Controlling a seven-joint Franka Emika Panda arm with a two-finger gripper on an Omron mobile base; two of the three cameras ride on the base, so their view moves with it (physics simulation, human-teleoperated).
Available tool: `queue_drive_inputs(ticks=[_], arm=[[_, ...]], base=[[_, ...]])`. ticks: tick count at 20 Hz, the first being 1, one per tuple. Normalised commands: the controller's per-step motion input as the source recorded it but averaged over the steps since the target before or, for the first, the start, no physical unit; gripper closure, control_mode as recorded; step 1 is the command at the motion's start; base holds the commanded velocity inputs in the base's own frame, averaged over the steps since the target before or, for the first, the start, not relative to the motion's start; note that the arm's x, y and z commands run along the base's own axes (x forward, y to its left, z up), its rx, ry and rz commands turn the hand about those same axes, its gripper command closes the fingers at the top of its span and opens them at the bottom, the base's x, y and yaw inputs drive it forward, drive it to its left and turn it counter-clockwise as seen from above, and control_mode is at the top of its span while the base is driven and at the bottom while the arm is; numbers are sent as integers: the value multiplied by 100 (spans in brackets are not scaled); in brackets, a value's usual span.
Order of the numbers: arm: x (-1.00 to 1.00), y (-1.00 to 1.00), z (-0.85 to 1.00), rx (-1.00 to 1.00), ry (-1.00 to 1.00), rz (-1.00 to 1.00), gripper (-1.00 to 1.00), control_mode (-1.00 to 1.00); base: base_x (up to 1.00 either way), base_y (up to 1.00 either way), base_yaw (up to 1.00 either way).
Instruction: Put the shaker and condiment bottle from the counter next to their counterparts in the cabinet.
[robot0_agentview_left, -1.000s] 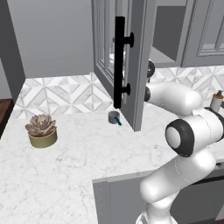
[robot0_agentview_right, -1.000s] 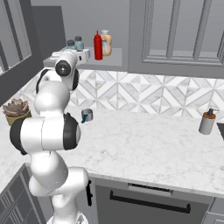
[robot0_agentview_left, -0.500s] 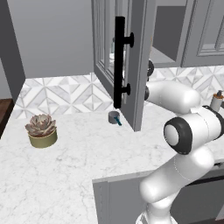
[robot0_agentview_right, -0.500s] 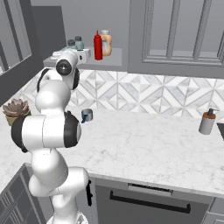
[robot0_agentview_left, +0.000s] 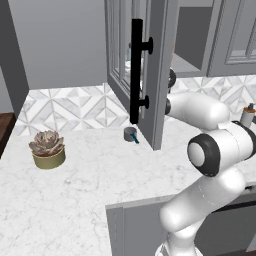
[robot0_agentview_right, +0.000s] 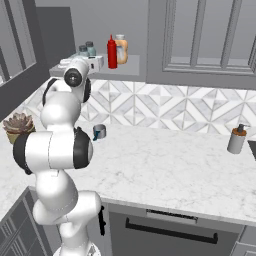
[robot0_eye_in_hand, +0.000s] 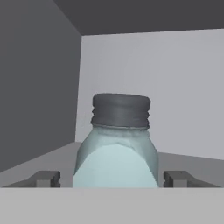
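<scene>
Inside the cabinet (robot0_agentview_right: 165, 40), the gripper (robot0_eye_in_hand: 113, 179) stands spread, one fingertip (robot0_eye_in_hand: 43, 178) on each side of the shaker (robot0_eye_in_hand: 117, 144), which stands upright on the shelf near its left wall. Further right along that shelf stands the red condiment bottle (robot0_agentview_right: 112, 52), just beside an orange bottle (robot0_agentview_right: 120, 49).

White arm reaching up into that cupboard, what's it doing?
The robot's gripper is inside the open cabinet, its fingers spread on either side of the shaker, which stands upright on the shelf, not gripped. The red condiment bottle stands on that shelf too. A small cup sits on the counter.
</scene>
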Motion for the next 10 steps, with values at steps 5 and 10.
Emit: queue_drive_inputs(ticks=[5, 10], arm=[[-12, 0, 0, 0, 0, 0, -100, -100], [-26, -4, 0, 0, 0, 0, -100, -100]], base=[[0, 0, 0], [0, 0, 0]])
